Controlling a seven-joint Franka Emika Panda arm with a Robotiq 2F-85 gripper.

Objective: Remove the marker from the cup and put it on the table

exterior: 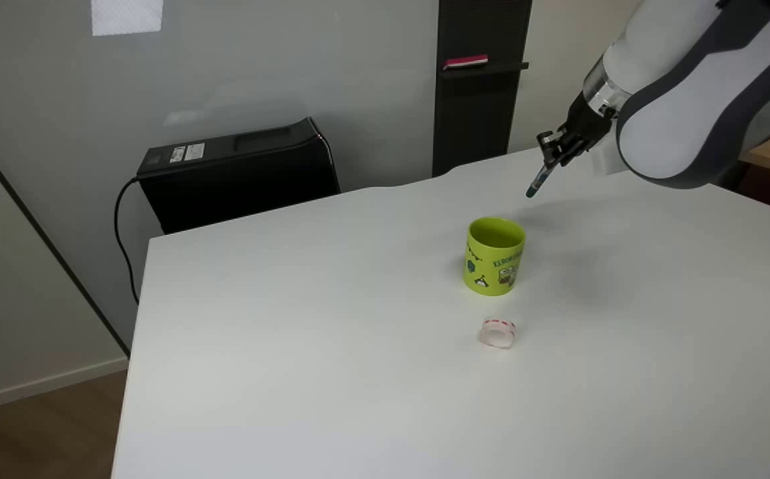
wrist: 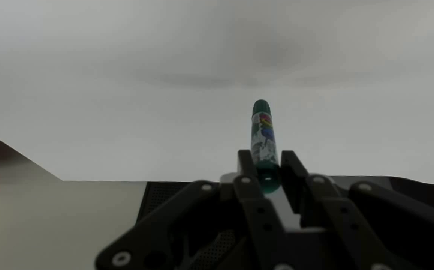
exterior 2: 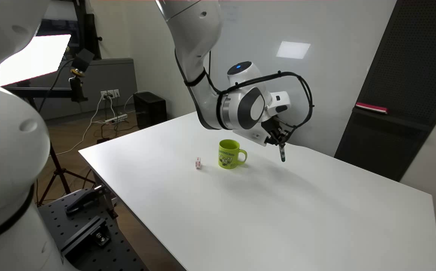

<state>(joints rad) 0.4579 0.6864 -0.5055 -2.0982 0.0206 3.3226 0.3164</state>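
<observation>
The marker [exterior: 539,183] is a short stick with dark green ends and a patterned whitish body. My gripper [wrist: 266,156] is shut on the marker near its upper end; the marker also shows in the wrist view [wrist: 263,137]. In an exterior view my gripper [exterior 2: 280,142] holds the marker [exterior 2: 282,153] pointing down, above the white table [exterior 2: 297,210] and apart from it. The lime-green cup [exterior: 491,265] stands upright on the table; the cup [exterior 2: 227,155] shows its handle in an exterior view. The gripper is beside the cup, toward the table's far edge.
A small whitish tape roll with red marks [exterior: 497,332] lies near the cup; the tape roll [exterior 2: 198,163] also shows in an exterior view. A black box [exterior: 239,173] stands beyond the table edge. A whitish wall [exterior 2: 338,56] rises behind the table.
</observation>
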